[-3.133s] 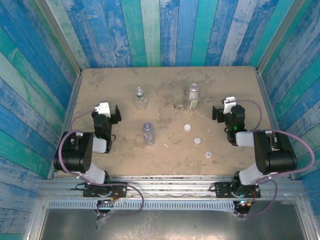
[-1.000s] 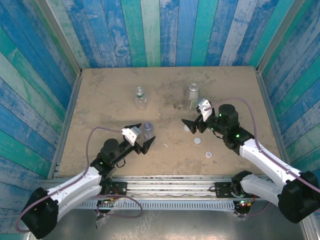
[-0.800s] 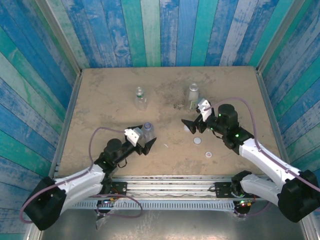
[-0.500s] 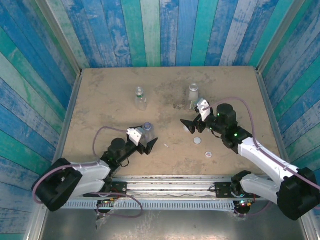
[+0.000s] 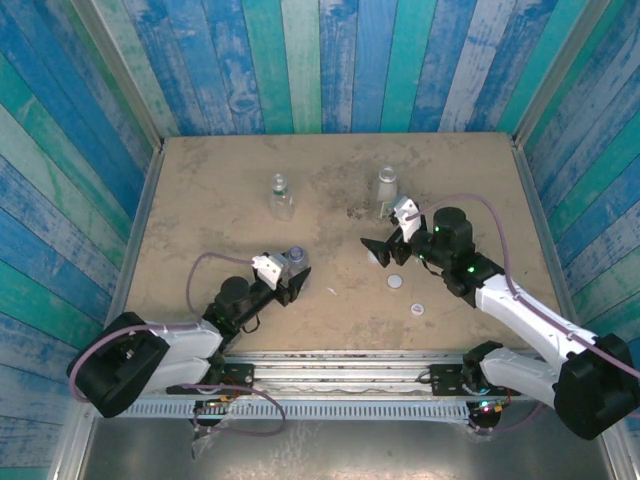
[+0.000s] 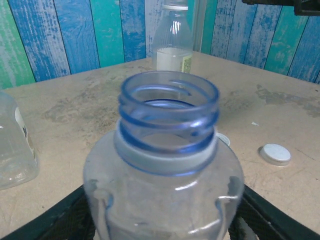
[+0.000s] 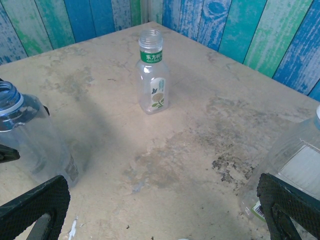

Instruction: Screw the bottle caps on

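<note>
Nearest cap (image 5: 417,309): lies flat on the table (image 5: 200,200), well to the right of the blue-tinted bottle (image 5: 296,260) and nearer the arm bases than it is; nothing touches it.
Left gripper (image 5: 292,276): low at the blue-tinted bottle's near side, with one finger on each flank of its body. The jaws stand partway in, hard up by the plastic, but I cannot tell whether they actually pinch it.
Blue-tinted bottle: upright, neck open, threads bare.
Middle cap (image 5: 396,282): flat, to the right of the blue-tinted bottle and slightly nearer than it.
Right gripper (image 5: 381,253): to the right of the blue-tinted bottle, jaws spread wide with nothing in them, poised over the third cap (image 5: 375,257).
Far bottles: the green-label bottle (image 5: 282,197) stands beyond the blue-tinted bottle with its neck open. The third bottle (image 5: 385,193) stands beyond it and to the right.
Risk, bottle: it looks thin and light, so an off-centre or heavy squeeze could tip it, skid it or dent the wall.
Risk, cap: it is small and flat, so closing fingers may push it along the table or grab it crooked. A tilted cap would likely cross-thread on the neck.
Risk, arms: both would be working close to the blue-tinted bottle and could knock each other.
</note>
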